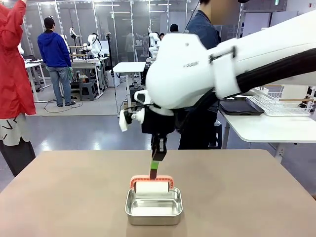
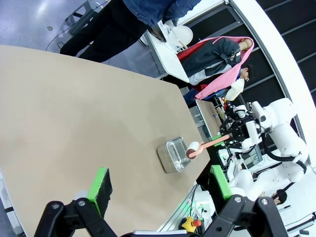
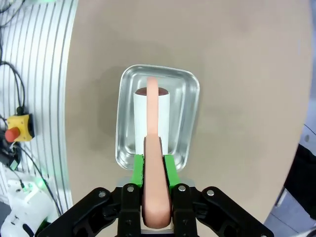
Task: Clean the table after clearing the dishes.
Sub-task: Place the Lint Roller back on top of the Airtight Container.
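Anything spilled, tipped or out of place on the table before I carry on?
Nothing stands out. The steel pan sits flat on the tan table, with no spill visible. The right end effector is shut on the pink handle of the roller, whose white roll hangs over the pan. The left end effector is open and holds nothing.

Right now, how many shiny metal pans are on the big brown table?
1. The steel pan sits near the robot's edge of the table, about the middle, under the roller held by the right claw.

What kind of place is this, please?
Probably a robotics lab: the right hand holds a lint roller over a steel pan on a tan table, with other workbenches behind.
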Controlling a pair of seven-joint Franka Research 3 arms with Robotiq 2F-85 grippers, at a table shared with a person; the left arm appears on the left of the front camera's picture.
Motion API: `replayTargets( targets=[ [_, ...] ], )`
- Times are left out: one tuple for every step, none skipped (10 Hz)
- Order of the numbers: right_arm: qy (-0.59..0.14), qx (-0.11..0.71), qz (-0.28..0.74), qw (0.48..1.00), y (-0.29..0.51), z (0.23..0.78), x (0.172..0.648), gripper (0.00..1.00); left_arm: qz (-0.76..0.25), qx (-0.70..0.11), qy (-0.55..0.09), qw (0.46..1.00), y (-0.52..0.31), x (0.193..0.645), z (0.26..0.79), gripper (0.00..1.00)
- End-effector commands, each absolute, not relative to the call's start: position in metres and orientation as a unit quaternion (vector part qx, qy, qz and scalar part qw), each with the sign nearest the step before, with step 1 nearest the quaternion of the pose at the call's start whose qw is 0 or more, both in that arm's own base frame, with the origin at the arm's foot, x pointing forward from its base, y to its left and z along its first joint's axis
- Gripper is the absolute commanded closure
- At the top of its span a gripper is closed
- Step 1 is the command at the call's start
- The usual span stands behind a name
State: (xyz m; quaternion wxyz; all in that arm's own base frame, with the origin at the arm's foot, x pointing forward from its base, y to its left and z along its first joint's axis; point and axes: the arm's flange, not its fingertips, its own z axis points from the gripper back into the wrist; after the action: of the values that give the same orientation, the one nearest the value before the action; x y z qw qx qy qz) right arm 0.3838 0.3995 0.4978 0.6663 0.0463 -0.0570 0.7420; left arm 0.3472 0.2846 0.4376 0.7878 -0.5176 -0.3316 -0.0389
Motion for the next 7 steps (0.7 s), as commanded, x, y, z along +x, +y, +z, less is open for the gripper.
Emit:
replayTargets(
  targets=[
    [-0.028, 0.032, 0.757, 0.652, 0.409, 0.497, 0.396, 0.79, -0.043, -0.514, -0.328, 0.792, 0.286, 0.343, 0.44, 0.0],
    [-0.018, 0.039, 0.755, 0.655, 0.411, 0.491, 0.399, 0.79, -0.043, -0.514, -0.328, 0.792, 0.286, 0.343, 0.44, 0.0],
    [-0.012, 0.043, 0.755, 0.654, 0.412, 0.483, 0.405, 0.79, -0.043, -0.514, -0.328, 0.792, 0.286, 0.343, 0.44, 0.0],
    [-0.001, 0.032, 0.746, 0.665, 0.412, 0.477, 0.411, 0.79, -0.043, -0.514, -0.328, 0.792, 0.286, 0.343, 0.44, 0.0],
    [0.006, 0.042, 0.742, 0.669, 0.408, 0.471, 0.417, 0.79, -0.043, -0.514, -0.328, 0.792, 0.286, 0.343, 0.44, 0.0],
    [0.003, 0.041, 0.739, 0.672, 0.407, 0.464, 0.423, 0.79, -0.043, -0.514, -0.328, 0.792, 0.286, 0.343, 0.44, 0.0],
    [-0.003, 0.051, 0.739, 0.672, 0.409, 0.456, 0.43, 0.79, -0.043, -0.514, -0.328, 0.792, 0.286, 0.343, 0.44, 0.0]
  ],
)
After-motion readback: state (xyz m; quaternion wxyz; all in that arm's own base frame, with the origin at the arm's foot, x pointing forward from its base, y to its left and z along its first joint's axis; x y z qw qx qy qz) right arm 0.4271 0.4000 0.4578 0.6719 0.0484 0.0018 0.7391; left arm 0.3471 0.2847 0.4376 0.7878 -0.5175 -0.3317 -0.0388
